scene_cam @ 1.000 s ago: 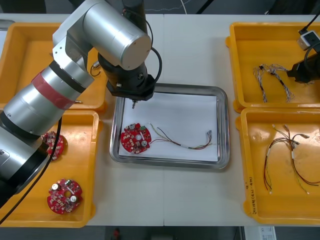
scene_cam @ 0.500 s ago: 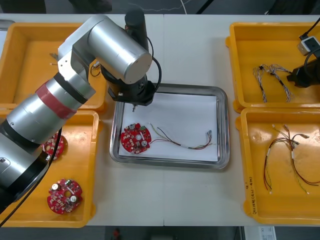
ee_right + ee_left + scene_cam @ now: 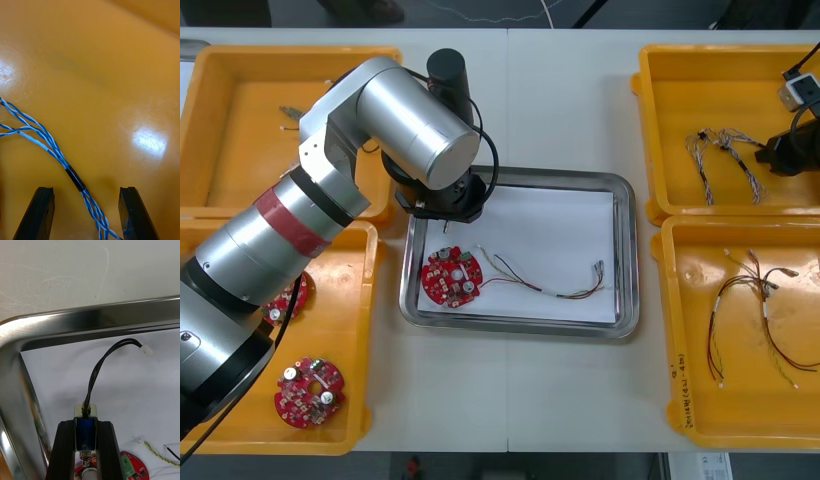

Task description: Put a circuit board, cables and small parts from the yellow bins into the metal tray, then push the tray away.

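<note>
Yellow bins: 4. Two are left of the metal tray (image 3: 560, 225) (far (image 3: 230, 150), near (image 3: 340, 300)) and two right of it (far (image 3: 680, 90), near (image 3: 740, 400)).
Metal tray: 1.
Circuit boards: 3. One is in the tray (image 3: 452, 277), two in the near-left bin (image 3: 307, 392) (image 3: 278, 305).
Red and yellow cables: 1 in the tray (image 3: 545, 287), about 2 overlapping in the near-right bin (image 3: 740, 295).
Blue and white cables: 2 bundles in the far-right bin (image 3: 702, 160) (image 3: 742, 165).
Small metal parts: 1 with a black cable (image 3: 95, 378) over the tray's far-left corner (image 3: 85, 427); a few in the far-left bin (image 3: 285, 113), exact count unclear.

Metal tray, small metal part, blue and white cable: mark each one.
metal tray (image 3: 630, 260), front view, right rim.
small metal part (image 3: 85, 429), left wrist view, blue body.
blue and white cable (image 3: 76, 179), right wrist view, black sleeve.
</note>
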Controlling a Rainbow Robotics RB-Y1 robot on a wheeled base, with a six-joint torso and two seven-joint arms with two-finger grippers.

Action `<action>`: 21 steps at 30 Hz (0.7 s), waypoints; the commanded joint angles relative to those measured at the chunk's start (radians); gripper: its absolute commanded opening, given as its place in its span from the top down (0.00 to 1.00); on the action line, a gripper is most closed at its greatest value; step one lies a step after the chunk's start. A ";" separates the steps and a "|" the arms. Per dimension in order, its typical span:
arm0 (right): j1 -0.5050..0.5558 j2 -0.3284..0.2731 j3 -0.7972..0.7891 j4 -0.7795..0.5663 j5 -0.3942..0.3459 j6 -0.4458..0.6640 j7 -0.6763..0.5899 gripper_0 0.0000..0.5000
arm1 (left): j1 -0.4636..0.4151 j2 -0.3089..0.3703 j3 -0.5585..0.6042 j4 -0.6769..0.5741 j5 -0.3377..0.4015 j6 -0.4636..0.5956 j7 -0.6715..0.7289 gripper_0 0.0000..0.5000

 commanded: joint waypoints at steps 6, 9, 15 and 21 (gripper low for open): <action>0.047 -0.006 -0.068 -0.009 -0.032 -0.008 -0.021 0.00 | 0.002 0.009 -0.013 -0.004 -0.014 -0.021 0.094 0.23; 0.058 -0.006 -0.079 -0.009 -0.040 -0.007 -0.035 0.00 | 0.002 0.011 -0.005 -0.004 -0.014 -0.024 0.095 0.00; 0.061 -0.006 -0.085 -0.009 -0.040 -0.008 -0.059 0.00 | 0.002 0.012 0.015 -0.004 -0.013 -0.026 0.097 0.00; 0.064 -0.006 -0.085 -0.009 -0.040 -0.007 -0.067 0.20 | 0.002 0.012 0.055 -0.020 -0.014 -0.021 0.097 0.00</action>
